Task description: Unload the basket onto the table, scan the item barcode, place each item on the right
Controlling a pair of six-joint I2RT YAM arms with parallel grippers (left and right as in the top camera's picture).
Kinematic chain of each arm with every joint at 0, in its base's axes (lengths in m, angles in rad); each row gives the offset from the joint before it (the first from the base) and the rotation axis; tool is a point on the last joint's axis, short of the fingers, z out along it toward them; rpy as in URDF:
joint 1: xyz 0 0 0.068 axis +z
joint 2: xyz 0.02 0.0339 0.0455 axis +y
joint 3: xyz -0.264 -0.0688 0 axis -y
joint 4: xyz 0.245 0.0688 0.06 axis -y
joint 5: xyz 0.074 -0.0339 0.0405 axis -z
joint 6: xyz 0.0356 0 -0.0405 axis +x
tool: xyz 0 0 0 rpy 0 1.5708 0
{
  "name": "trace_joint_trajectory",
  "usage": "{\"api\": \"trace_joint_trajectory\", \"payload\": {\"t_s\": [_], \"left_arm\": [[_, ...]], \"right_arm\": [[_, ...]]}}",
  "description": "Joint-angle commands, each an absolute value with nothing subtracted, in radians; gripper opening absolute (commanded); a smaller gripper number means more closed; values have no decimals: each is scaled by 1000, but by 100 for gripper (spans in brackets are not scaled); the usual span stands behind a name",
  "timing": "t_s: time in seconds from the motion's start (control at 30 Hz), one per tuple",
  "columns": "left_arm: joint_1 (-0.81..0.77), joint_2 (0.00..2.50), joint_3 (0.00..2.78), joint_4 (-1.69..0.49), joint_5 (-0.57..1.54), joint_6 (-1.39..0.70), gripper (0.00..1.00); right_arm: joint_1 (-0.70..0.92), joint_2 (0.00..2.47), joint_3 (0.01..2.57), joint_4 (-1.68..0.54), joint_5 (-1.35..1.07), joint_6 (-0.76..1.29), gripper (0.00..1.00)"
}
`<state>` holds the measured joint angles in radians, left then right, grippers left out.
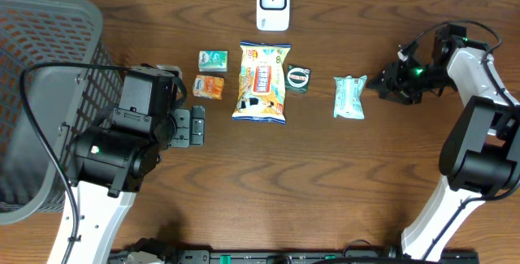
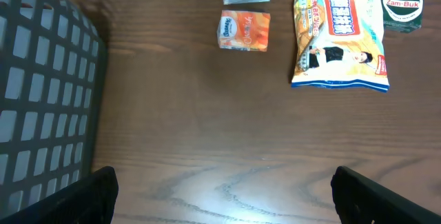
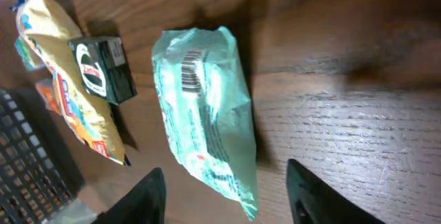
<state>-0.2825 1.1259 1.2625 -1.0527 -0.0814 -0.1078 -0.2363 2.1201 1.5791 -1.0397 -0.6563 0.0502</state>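
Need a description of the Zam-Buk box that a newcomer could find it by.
Find the white scanner at the table's far edge; below it lies a large yellow snack bag. The Zam-Buk box sits just beside that bag's right edge, before the mint-green packet. It is the only small dark box, with a white oval label.
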Motion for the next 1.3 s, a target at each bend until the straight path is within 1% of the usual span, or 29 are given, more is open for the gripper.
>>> {"api": "trace_joint_trajectory", "payload": {"t_s": [0.0, 0.17, 0.23, 0.3, 0.47, 0.57, 0.77, 0.8, 0.83, 1.0, 1.07, 1.1, 1.27], "left_arm": [[-283, 1129, 1275, -1058, -88, -107, 98], [-283, 1129, 1275, -1058, -88, -107, 98], [-283, 1129, 1275, -1058, -88, -107, 98], [-283, 1129, 1275, -1058, -88, -107, 98], [-283, 1129, 1275, -1058, -88, -107, 98], [-283, 1129, 1275, -1058, -88, -107, 98], [-283, 1129, 1275, -1058, -88, -107, 98], [-283, 1129, 1275, -1058, -88, -107, 98], [-283, 1129, 1275, -1058, -88, -107, 98], [-283, 1129, 1275, -1058, -88, -107, 98], [-283, 1129, 1275, -1058, -88, -107, 98], [-283, 1129, 1275, -1058, -88, -107, 98], [-283, 1129, 1275, -1058, -88, -107, 98]], "right_arm": [[-210, 2119, 1577, -1047, -650, 16, 57], [-166, 2119, 1531, -1024, -549, 24, 64], [-150, 2119, 1507, -1000, -532, 29, 71], [-139, 2119, 1481, -967, -530, 30, 75], [-137, 2119, 1427, -880, -530, 87, 77], [-137, 2119, 1394, -817, -553, 119, 67], [-137, 2119, 1329, -731, -639, 119, 61], [-137, 2119, 1319, -725, -639, 118, 60], [-136, 2119, 1309, -721, -639, 118, 56], [-136, 2119, 1254, -691, -639, 118, 27], [-136, 2119, 1242, -691, -640, 118, 12], [-136, 2119, 1240, -691, -641, 114, 1], [-136, 2119, 1247, -684, -746, 59, 1]]}}
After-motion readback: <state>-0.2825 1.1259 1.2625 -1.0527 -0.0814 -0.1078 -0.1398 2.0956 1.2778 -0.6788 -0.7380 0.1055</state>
